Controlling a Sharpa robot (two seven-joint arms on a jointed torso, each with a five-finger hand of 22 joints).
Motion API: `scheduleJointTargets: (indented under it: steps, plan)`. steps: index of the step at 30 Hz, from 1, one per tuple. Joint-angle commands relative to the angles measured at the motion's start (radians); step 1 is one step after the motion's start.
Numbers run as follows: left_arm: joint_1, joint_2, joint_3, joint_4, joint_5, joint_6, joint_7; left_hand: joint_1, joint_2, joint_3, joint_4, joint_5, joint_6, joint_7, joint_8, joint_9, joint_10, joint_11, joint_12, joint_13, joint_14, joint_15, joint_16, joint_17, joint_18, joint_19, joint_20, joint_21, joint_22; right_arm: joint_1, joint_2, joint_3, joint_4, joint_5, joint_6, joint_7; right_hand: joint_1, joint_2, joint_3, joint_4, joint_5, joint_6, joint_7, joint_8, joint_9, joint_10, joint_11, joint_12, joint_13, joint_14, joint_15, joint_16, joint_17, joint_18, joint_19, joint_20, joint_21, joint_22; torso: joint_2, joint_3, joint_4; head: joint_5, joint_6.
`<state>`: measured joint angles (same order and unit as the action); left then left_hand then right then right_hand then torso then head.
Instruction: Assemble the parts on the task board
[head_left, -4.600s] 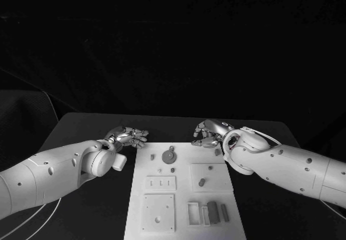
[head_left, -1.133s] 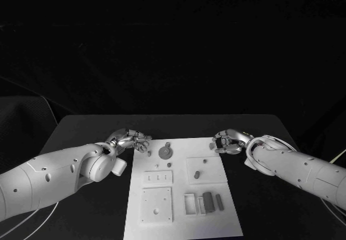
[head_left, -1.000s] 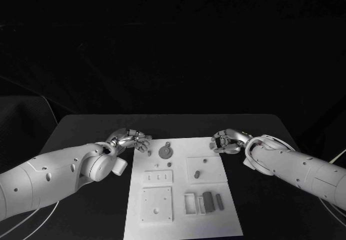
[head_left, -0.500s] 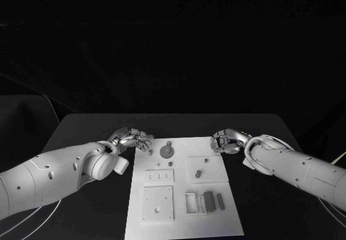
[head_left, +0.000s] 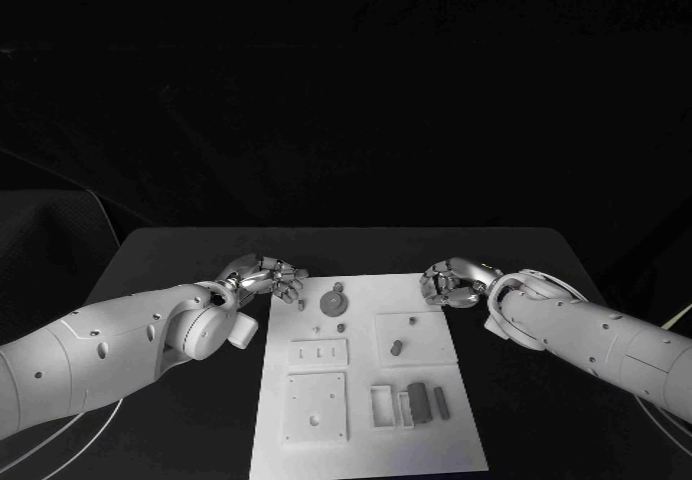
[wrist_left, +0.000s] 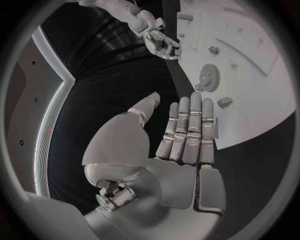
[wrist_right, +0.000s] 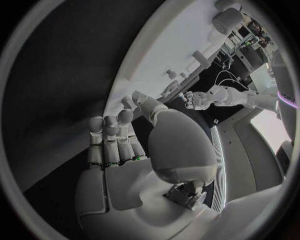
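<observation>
The left hand (head_left: 264, 277) sits just beside the far left corner of the white task board (head_left: 364, 440). Its fingers (wrist_left: 186, 125) are straight and side by side, and it holds nothing. On the board lie small grey parts: a round gear (head_left: 333, 302) near the far end, a small peg (head_left: 392, 348) in the middle, and dark bars (head_left: 420, 398) closer in. The right hand (head_left: 453, 283) sits at the far right corner, fingers half curled, holding nothing
</observation>
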<state>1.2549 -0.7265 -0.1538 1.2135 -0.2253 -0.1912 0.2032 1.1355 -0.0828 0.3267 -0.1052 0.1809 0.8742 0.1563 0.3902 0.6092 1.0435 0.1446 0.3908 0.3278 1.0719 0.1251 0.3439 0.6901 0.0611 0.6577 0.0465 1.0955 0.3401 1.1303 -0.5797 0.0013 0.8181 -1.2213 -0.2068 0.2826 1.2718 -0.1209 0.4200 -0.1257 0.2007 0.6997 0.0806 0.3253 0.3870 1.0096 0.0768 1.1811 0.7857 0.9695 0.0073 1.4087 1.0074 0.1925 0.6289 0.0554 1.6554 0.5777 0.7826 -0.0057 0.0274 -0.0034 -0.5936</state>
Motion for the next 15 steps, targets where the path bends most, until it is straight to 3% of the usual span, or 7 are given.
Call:
scheduleJointTargets:
  steps: [1,15]
  plan:
    - [0.002,0.001,0.001,0.005,-0.003,0.011,0.010,0.004,-0.007,-0.002,-0.001,0.003,-0.004,-0.001,-0.005,-0.001,-0.001,0.002,-0.007,-0.001,-0.001,0.003,-0.006,0.001,0.019,0.000,0.004,-0.006,-0.001,0.000,0.001,0.000,-0.002,-0.006,0.014,0.009,0.000,0.013,0.006,0.000,0.004,0.009,0.003,0.005,0.002,-0.007,0.002,0.006,-0.001,-0.008,0.002,0.003,0.000,-0.021,-0.005,-0.002,0.009,-0.001,0.002,0.0000,-0.0014,0.000,0.001]
    - [0.003,-0.001,0.002,0.007,-0.004,0.010,0.011,0.004,-0.008,-0.002,-0.001,0.003,-0.004,-0.001,-0.005,-0.001,-0.001,0.002,-0.007,-0.001,-0.001,0.003,-0.006,0.001,0.019,0.000,0.004,-0.006,-0.001,-0.002,0.017,-0.002,-0.018,-0.014,0.013,0.008,0.000,0.014,0.006,0.002,0.003,0.017,0.005,0.011,0.004,-0.008,0.002,0.007,-0.001,-0.008,0.002,0.004,0.000,-0.021,-0.005,-0.002,0.010,-0.001,0.003,-0.0004,0.0022,-0.001,-0.001]
